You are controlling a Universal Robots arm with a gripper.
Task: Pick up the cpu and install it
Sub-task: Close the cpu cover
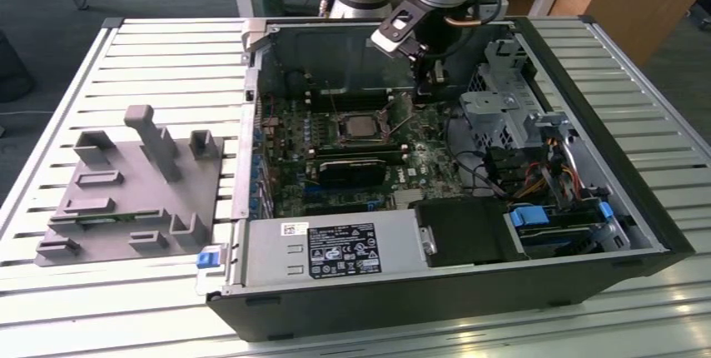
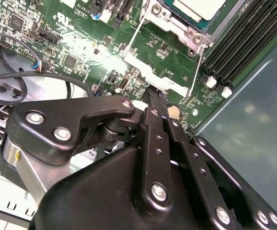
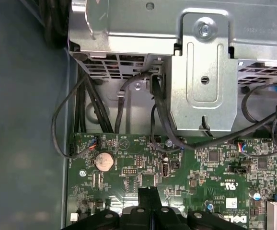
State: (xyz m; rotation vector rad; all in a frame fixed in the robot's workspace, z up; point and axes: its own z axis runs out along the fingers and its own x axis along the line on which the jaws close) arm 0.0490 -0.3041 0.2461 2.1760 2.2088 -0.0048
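Observation:
The cpu (image 1: pixel 358 127), a silvery square chip, lies flat in the motherboard socket inside the open computer case (image 1: pixel 622 200). In the second wrist view the cpu (image 2: pixel 198 7) sits within the metal socket frame (image 2: pixel 153 72). My gripper (image 1: pixel 425 91) hangs inside the case, beside the socket toward the exterior view's right and just above the board. Its black fingers (image 2: pixel 150 115) are pressed together with nothing between them, and the gripper (image 2: pixel 154 91) ends close over the green board. In the first wrist view the gripper (image 3: pixel 148 190) points at the board's edge.
A grey plastic fixture (image 1: pixel 128 183) with upright posts stands on the slatted table at the exterior view's left. A metal drive cage (image 3: pixel 203 72) and black cables (image 3: pixel 157 110) crowd the case near the gripper. A coin battery (image 3: pixel 104 161) sits on the board. Memory slots (image 2: pixel 244 38) flank the socket.

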